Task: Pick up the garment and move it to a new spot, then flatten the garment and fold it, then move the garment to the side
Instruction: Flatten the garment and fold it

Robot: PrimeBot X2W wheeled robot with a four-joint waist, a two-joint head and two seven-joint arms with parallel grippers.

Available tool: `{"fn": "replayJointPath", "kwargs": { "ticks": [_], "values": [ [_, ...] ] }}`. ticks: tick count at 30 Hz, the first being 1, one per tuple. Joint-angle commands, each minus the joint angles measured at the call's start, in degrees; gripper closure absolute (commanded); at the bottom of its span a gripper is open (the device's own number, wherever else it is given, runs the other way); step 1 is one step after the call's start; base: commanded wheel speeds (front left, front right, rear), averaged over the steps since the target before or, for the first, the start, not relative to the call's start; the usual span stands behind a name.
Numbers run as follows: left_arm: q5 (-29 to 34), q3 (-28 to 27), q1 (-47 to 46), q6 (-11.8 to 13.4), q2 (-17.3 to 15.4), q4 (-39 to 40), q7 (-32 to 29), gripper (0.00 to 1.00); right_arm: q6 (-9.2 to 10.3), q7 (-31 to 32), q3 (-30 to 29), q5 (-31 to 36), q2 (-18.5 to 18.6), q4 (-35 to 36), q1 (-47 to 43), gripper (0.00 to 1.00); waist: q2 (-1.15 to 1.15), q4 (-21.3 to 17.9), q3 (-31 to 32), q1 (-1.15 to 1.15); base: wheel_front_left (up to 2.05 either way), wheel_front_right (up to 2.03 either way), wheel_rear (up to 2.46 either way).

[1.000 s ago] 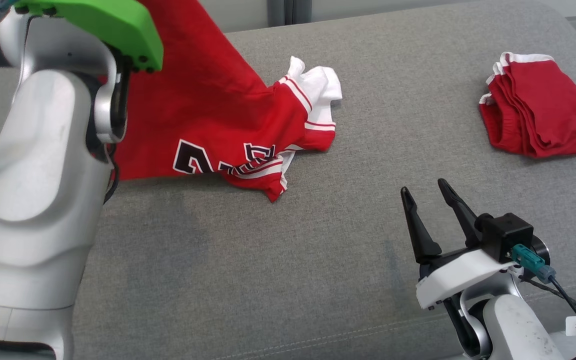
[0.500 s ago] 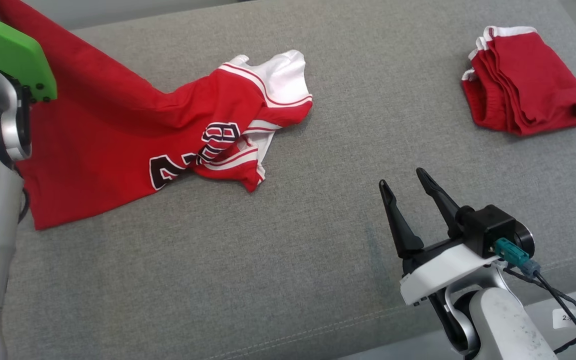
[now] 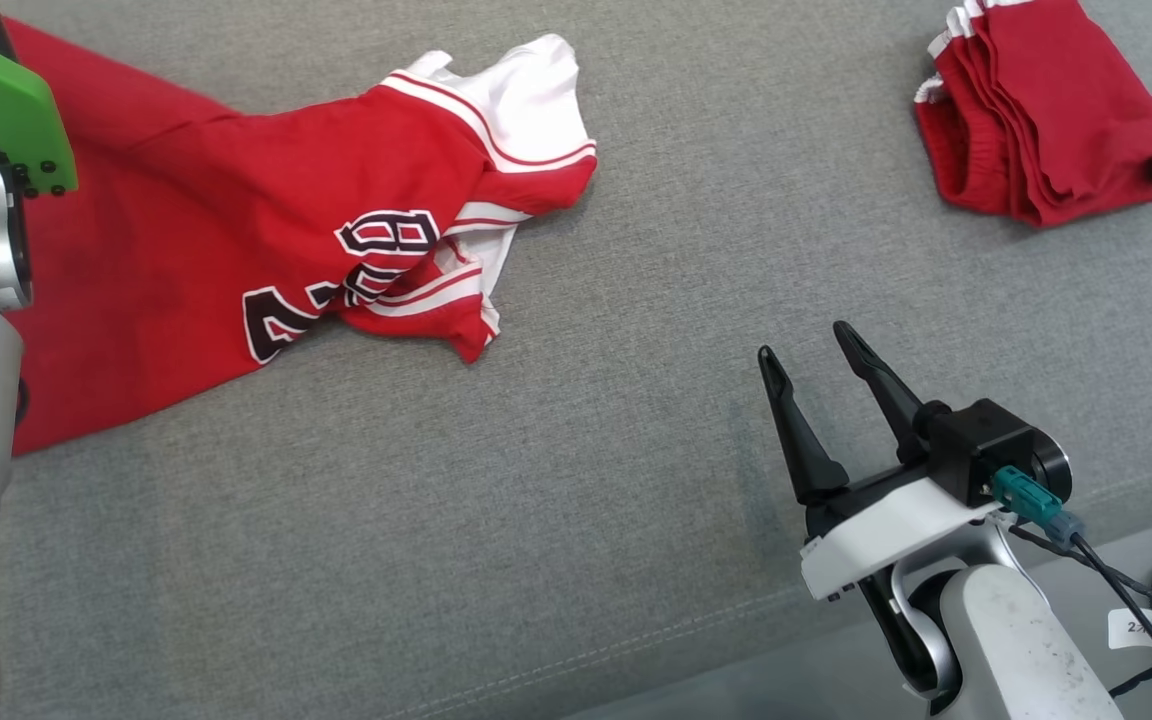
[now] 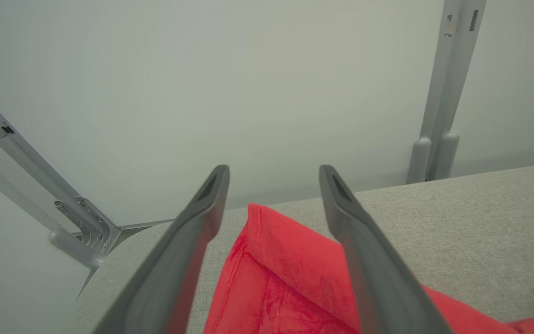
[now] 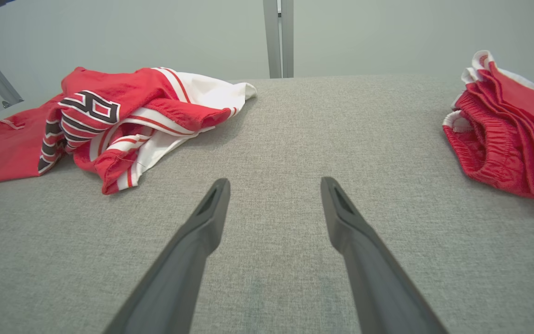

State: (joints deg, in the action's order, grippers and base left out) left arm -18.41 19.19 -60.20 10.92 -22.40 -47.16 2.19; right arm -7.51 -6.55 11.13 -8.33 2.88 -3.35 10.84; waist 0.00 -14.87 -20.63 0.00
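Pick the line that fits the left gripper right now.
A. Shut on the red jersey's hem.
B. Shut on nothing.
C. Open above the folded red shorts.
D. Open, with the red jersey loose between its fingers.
D: in the left wrist view the left gripper has its fingers wide apart, with the red jersey lying slack on the grey cushion between them.

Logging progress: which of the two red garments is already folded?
The plain red garment at the far right, stacked in neat layers with white trim. The numbered jersey on the left lies crumpled and spread out.
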Motion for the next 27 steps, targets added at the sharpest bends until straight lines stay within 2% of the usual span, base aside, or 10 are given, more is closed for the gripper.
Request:
{"fn": "replayJointPath", "kwargs": {
  "ticks": [1,9,16,20,27],
  "values": [
    [-0.15,-0.02,-1.08,-0.47,-0.20,-0.76,0.52,0.00,0.05,0.27,0.08,0.53,0.03,-0.02,0.38,0.00,0.00,0.71,0.50,0.00,0.00,0.00,0.00],
    [-2.95,-0.57,-0.67,-2.12,2.90,-4.31,1.29,0.00,0.05,0.25,-0.55,0.48,0.04,-0.33,0.25,0.00,0.00,3.45,2.12,0.00,0.00,0.00,0.00],
    [-7.86,-3.36,4.83,-4.25,7.46,-2.13,9.80,0.00,0.05,-1.40,-3.85,0.01,0.06,-0.60,0.51,0.00,0.00,6.45,4.56,0.00,0.00,0.00,0.00],
    [-10.17,-5.56,10.76,-6.08,9.82,2.85,12.64,0.00,0.05,-2.42,-5.99,-0.36,0.04,-1.74,0.77,0.00,0.00,8.33,6.63,0.00,0.00,0.00,0.00],
    [-8.11,-11.25,26.92,-8.21,12.72,22.15,12.93,0.00,0.05,-3.69,-7.61,-1.88,0.07,-4.34,1.20,0.00,0.00,10.43,10.45,0.00,0.00,0.00,0.00]
  ]
}}
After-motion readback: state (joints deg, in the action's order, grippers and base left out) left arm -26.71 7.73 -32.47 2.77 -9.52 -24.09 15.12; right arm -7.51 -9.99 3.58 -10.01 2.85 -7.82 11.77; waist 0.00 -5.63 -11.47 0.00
